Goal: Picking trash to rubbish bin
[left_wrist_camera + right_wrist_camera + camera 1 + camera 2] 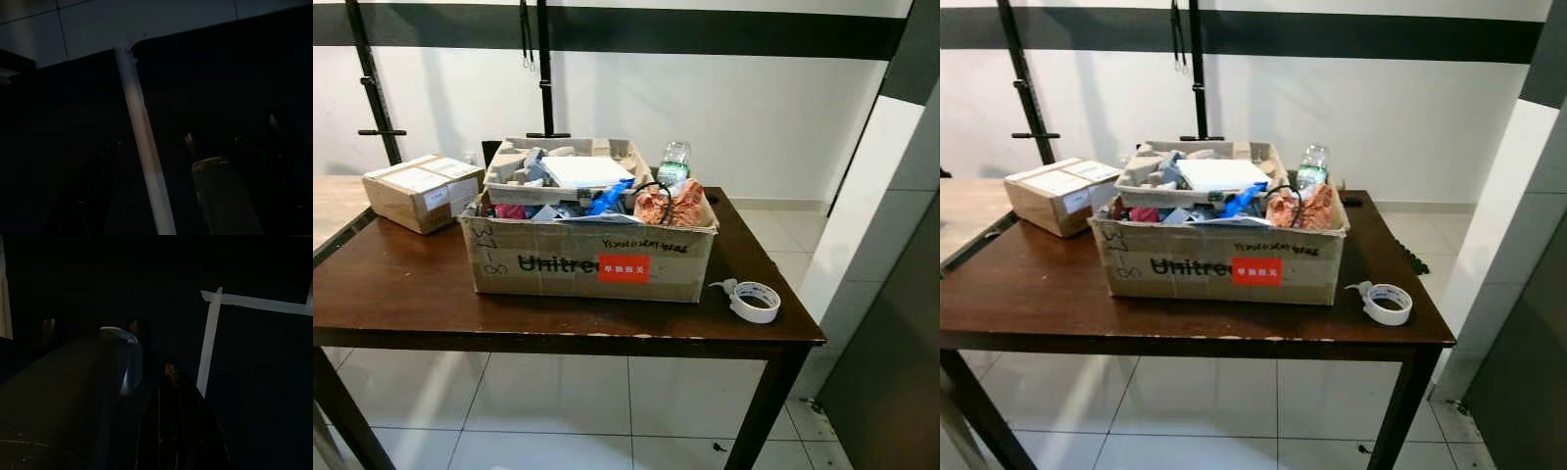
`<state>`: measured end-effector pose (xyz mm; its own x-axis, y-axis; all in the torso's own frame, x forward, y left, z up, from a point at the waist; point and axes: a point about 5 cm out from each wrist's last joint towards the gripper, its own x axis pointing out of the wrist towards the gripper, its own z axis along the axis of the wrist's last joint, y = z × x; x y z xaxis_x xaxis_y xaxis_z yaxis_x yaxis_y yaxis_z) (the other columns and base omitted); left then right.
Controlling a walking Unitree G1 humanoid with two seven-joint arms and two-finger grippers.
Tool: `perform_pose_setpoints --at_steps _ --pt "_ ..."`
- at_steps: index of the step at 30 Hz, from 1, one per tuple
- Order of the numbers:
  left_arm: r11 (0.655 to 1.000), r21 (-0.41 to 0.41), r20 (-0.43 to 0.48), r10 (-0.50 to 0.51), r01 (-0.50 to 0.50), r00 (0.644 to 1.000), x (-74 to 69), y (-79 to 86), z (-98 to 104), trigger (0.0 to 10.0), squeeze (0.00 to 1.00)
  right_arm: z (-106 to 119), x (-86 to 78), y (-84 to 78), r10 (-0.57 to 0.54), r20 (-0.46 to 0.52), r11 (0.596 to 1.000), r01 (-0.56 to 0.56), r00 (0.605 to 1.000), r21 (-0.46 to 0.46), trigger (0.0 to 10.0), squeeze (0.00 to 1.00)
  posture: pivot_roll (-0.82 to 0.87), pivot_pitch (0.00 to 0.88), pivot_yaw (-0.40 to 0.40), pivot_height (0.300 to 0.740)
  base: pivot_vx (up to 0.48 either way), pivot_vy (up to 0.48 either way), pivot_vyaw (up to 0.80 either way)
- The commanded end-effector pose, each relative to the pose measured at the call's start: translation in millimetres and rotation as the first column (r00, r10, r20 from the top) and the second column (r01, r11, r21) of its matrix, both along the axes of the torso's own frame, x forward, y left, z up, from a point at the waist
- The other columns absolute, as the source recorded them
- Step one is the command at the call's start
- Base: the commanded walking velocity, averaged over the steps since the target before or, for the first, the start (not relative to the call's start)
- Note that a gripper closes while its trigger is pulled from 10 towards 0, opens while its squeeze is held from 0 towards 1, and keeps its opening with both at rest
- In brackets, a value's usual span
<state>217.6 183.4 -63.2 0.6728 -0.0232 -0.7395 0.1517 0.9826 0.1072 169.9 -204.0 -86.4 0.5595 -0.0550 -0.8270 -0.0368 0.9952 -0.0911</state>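
My two pincers hung idle at my sides in the shade. The left pincer [230, 161] looked along dark fingers at a pale strip of tape and some floor tile; the right pincer [171, 396] saw dim shapes and pale strips on a dark ground. Whether either was released or clenched I could not tell, and I could make out nothing held in them.

Before me stood the dark wooden table [401, 284]. In its middle sat a big open cardboard box [592, 257] with a red label on its front wall, heaped with trash: a grey pulp tray [519, 166] across the back with a white sheet [585, 171] on it, a blue scrap [610, 199], an orange crumpled wrapper [668, 206] by the right wall, and a plastic bottle [674, 162] standing behind that. A roll of tape [755, 301] lay on the table just beside the box, near the right edge. A smaller sealed carton [421, 191] rested to the left, apart from the box.

I judged the task was at its very start: I faced the trash, nothing picked yet. I saw no rubbish bin. The next move called for stepping close, raising one arm over the table, and choosing a loose piece that I could pinch cleanly, perhaps the tape or the wrapper.
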Motion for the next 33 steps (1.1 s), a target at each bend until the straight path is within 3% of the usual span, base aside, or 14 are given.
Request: perform_pose_setpoints --at_steps 1,6,7,8,14,19,27,31,33 --pt "1.000 0.001 -0.033 -0.001 0.001 0.999 -6.9 -0.2 -4.7 10.0 0.00 4.4 7.5 -4.3 -0.023 0.034 1.000 0.023 0.999 -0.007 10.0 0.00 -0.11 0.136 -0.009 0.740 0.000 0.000 0.00" --pt "1.000 -0.007 -0.010 -0.005 0.005 1.000 -7.1 -0.4 -3.8 10.0 0.00 10.2 18.7 -5.1 -0.006 0.068 1.000 0.008 0.998 -0.017 10.0 0.00 -0.10 0.182 -0.030 0.740 0.000 0.000 0.00" --pt "1.000 -0.006 -0.010 0.013 -0.013 1.000 -14.2 3.1 -6.5 10.0 0.00 8.6 16.2 -1.8 0.043 0.054 0.999 -0.042 0.998 -0.031 10.0 0.00 -0.10 0.225 -0.041 0.740 0.000 0.000 0.00" --pt "1.000 -0.006 -0.010 0.013 -0.013 1.000 -14.2 3.1 -6.5 10.0 0.00 8.6 16.2 -1.8 0.043 0.054 0.999 -0.042 0.998 -0.031 10.0 0.00 -0.10 0.225 -0.041 0.740 0.000 0.000 0.00" --pt "0.999 -0.005 -0.053 0.035 -0.036 0.998 -48.1 8.6 -19.9 10.0 0.00 -3.0 -8.2 4.8 0.071 0.002 0.997 -0.071 0.997 -0.028 10.0 0.00 -0.08 0.284 -0.052 0.740 0.000 0.000 0.00" --pt "0.999 0.000 -0.061 0.042 -0.042 0.997 -55.3 10.8 -21.9 10.0 0.00 -5.4 -13.2 7.6 0.058 -0.007 0.998 -0.058 0.998 -0.018 10.0 0.00 -0.07 0.286 -0.057 0.740 0.000 0.000 0.00" --pt "1.000 0.008 -0.031 0.025 -0.025 0.999 -36.4 10.5 -14.2 10.0 0.00 -2.5 -5.8 8.6 0.040 0.013 0.999 -0.039 0.999 -0.019 10.0 0.00 -0.08 0.241 -0.037 0.740 0.000 0.000 0.00" --pt "1.000 0.006 0.011 0.019 -0.019 1.000 -19.2 8.1 -6.2 10.0 0.00 4.9 8.3 5.1 -0.028 0.083 1.000 0.029 0.996 -0.006 10.0 0.00 -0.08 0.198 -0.027 0.740 0.000 0.000 0.00" --pt "1.000 -0.003 0.049 0.023 -0.023 0.999 -3.5 6.2 2.1 10.0 0.00 15.3 24.8 -1.5 -0.111 0.170 0.994 0.111 0.979 0.008 10.0 0.00 -0.08 0.168 -0.021 0.740 0.000 0.000 0.00"
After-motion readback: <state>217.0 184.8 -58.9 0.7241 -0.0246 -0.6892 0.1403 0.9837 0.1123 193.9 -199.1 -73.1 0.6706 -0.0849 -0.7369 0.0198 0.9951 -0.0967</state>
